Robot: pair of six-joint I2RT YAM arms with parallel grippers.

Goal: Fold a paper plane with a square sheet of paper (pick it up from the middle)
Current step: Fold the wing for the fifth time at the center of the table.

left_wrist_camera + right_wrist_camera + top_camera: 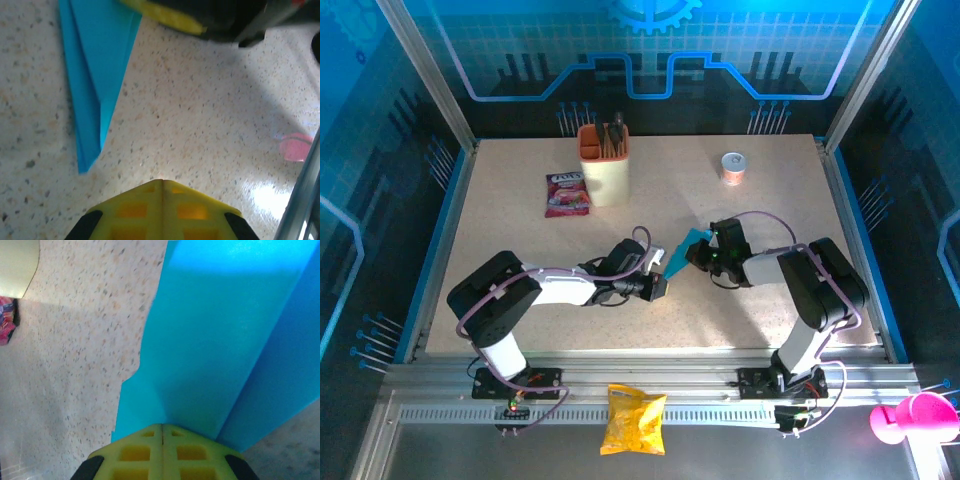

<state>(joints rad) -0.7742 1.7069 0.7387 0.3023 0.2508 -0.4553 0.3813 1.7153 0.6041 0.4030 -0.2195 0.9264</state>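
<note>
Right gripper (162, 426) jaws, clenched, pinch the paper plane (215, 340) at its folded edge, apparently steadying the crease against the counter (75, 365); left gripper (162, 181), jaws clenched and empty, hovers just beside the pointed tip, mid-counter.

Folded cyan paper plane (683, 246) between left jaws and right jaws over table (770, 210).

The overhead camera surveys the whole speckled beige worktop (770, 210), while both close, downward-facing wrist cameras share the folded cyan-blue paper (215, 340) with it.
</note>
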